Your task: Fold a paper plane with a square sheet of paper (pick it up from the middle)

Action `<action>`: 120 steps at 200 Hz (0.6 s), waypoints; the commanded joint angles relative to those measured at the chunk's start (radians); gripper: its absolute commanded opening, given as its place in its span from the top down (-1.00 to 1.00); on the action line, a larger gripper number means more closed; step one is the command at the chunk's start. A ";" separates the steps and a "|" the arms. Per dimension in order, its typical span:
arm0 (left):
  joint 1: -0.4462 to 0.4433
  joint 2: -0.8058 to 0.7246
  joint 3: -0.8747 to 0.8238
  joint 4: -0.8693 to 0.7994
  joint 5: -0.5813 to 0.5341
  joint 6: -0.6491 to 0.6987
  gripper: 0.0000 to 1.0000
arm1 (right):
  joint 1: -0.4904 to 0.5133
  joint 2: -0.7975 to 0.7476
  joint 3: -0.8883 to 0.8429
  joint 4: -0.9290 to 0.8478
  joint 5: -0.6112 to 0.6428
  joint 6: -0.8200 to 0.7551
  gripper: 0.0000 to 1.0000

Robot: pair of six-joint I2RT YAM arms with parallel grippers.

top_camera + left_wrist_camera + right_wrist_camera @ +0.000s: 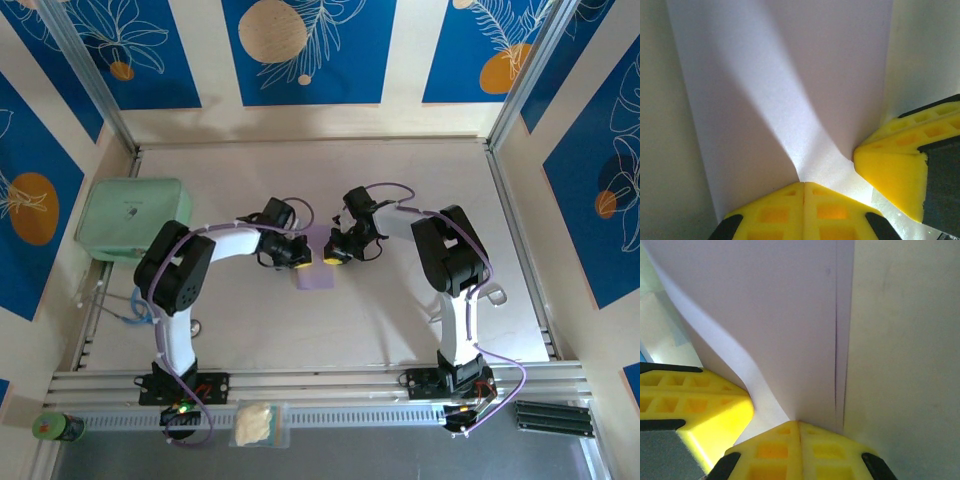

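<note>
The square sheet of paper (318,277) is pale lilac and lies mid-table between my two grippers. My left gripper (305,258) comes in from the left and my right gripper (328,256) from the right, their yellow tips almost meeting over it. In the left wrist view the left gripper (804,183) is shut, pinching the paper (790,75) into a raised ridge, with a right fingertip (890,175) close by. In the right wrist view the right gripper (799,421) is shut on the paper (780,315), which shows layered edges at its right. The paper plane is out of view.
A mint-green rounded box (130,218) sits at the table's left edge beside the left arm. Near the front rail are a green can (58,427), a small clear bag (258,425) and black bars (553,418). Metal frame rails (520,240) border the table.
</note>
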 commanded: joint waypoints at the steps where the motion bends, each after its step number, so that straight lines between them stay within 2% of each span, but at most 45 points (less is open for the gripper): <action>1: 0.054 -0.010 -0.082 -0.093 -0.073 0.054 0.88 | 0.004 0.129 -0.072 -0.120 0.277 -0.011 0.92; 35: 0.096 -0.108 -0.116 -0.122 -0.050 0.071 0.86 | 0.004 0.134 -0.069 -0.123 0.288 -0.017 0.93; 71: 0.034 -0.213 -0.103 -0.053 0.014 -0.012 0.85 | 0.004 0.132 -0.069 -0.125 0.288 -0.020 0.92; 120: -0.031 -0.117 -0.098 0.078 0.032 -0.136 0.85 | 0.006 0.147 -0.066 -0.124 0.281 -0.015 0.93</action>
